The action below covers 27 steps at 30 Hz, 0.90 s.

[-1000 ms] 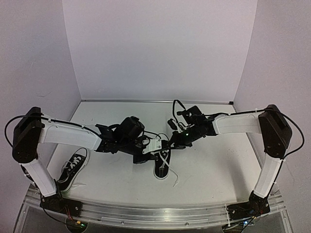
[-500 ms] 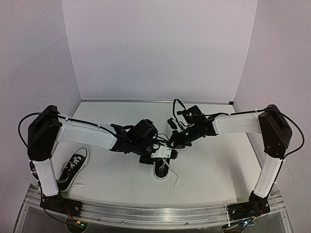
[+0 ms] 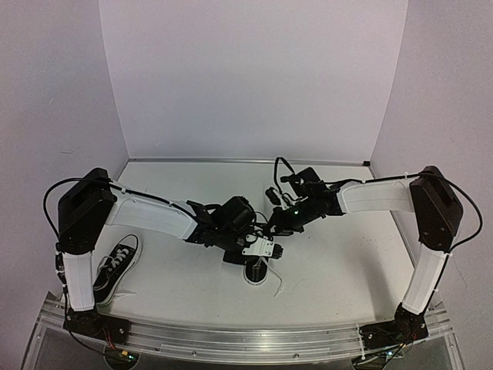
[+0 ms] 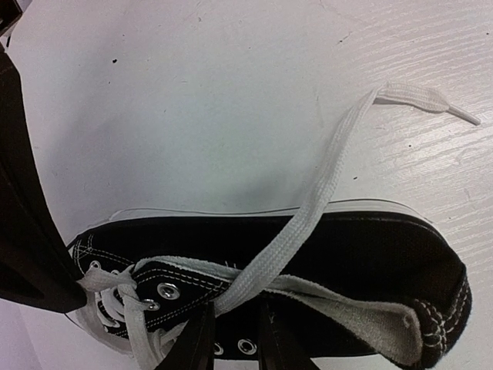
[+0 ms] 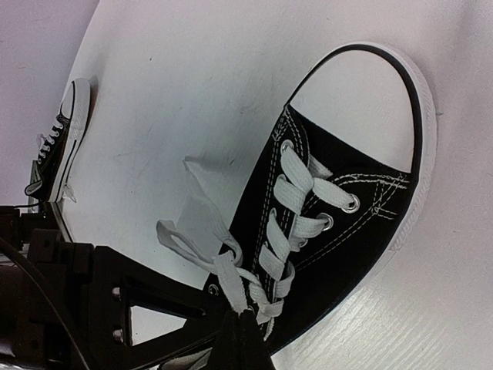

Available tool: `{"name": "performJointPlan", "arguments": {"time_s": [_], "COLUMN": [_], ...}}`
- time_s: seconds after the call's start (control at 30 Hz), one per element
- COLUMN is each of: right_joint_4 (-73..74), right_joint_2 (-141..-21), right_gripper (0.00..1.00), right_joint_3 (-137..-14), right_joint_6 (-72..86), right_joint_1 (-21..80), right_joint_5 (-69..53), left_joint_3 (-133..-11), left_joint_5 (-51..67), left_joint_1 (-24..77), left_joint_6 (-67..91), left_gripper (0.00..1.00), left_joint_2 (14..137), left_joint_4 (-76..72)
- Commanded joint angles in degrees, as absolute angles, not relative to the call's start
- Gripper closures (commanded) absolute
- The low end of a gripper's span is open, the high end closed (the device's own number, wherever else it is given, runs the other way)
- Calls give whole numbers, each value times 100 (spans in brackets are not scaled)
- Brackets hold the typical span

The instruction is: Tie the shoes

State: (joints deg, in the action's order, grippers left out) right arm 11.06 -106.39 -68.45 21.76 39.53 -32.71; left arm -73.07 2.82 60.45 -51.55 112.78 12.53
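The shoe (image 3: 254,271) I'm working on sits upright in the middle of the table (image 3: 347,262), toward the near edge, directly under both wrists. I'd guess it was put there so either arm can reach the eyelets. Its laces are undone. One lace (image 4: 323,177) runs from the collar across the side of the shoe, and its tip lies slack on the tabletop. A loose loop (image 5: 181,235) flops beside the tongue.

The right gripper (image 5: 237,320) is closed to a point on a strand just by the top eyelets. I read that as anchoring it so the crossing can't slip. The left gripper (image 4: 237,312) has its jaws a narrow gap apart, straddling the long lace where it leaves the collar. I can see no pinch there, so I judge it is lined up to take hold rather than holding.

No knot is formed yet. The second shoe (image 3: 114,266) lies well apart at the near left, beside the left arm's base, its laces threaded.
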Motion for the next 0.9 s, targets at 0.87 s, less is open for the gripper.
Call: {"name": "performJointPlan", "arguments": {"time_s": [0.87], "right_joint_4": [946], "right_joint_2": [-10576], "right_gripper": [100], "right_joint_3": [-6801], "right_joint_6": [2223], "right_joint_1": [3973], "right_joint_5": [-3368], "left_joint_3": [-6993], "left_joint_5": [-60], "left_joint_1": [6032], "left_joint_6": [-4610], "left_gripper": [100], "left_joint_2": [10863], "left_joint_4": [143]}}
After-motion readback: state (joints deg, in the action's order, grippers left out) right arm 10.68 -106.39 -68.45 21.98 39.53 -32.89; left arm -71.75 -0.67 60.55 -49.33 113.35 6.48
